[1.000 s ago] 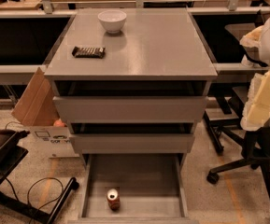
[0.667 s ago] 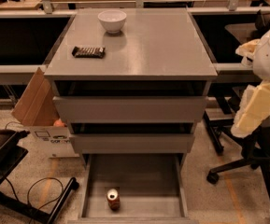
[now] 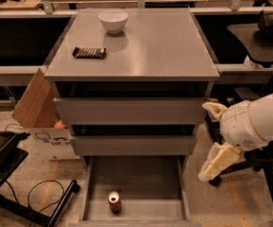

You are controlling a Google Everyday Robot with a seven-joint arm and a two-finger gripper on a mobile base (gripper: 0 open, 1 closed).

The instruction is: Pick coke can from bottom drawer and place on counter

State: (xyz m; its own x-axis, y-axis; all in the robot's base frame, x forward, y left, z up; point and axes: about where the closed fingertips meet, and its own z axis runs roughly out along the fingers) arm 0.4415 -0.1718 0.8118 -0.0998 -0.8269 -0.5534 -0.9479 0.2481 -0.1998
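The coke can [image 3: 114,202] stands upright near the front of the open bottom drawer [image 3: 145,181], left of its middle. The counter [image 3: 145,46] is the grey top of the cabinet. My gripper [image 3: 210,140] hangs in the air to the right of the cabinet, level with the middle drawer, well above and to the right of the can. Its two pale fingers [image 3: 219,161] stand apart with nothing between them. The white arm [image 3: 259,119] comes in from the right edge.
A white bowl [image 3: 113,20] and a dark snack-bar wrapper [image 3: 89,52] lie on the counter's far left part. A cardboard box [image 3: 37,105] leans at the cabinet's left. A black stand [image 3: 4,157] and cable lie lower left. An office chair [image 3: 268,174] stands behind the arm.
The arm and gripper have come down and to the left, from the upper right edge to beside the cabinet's right side. The can, bowl and wrapper have not moved.
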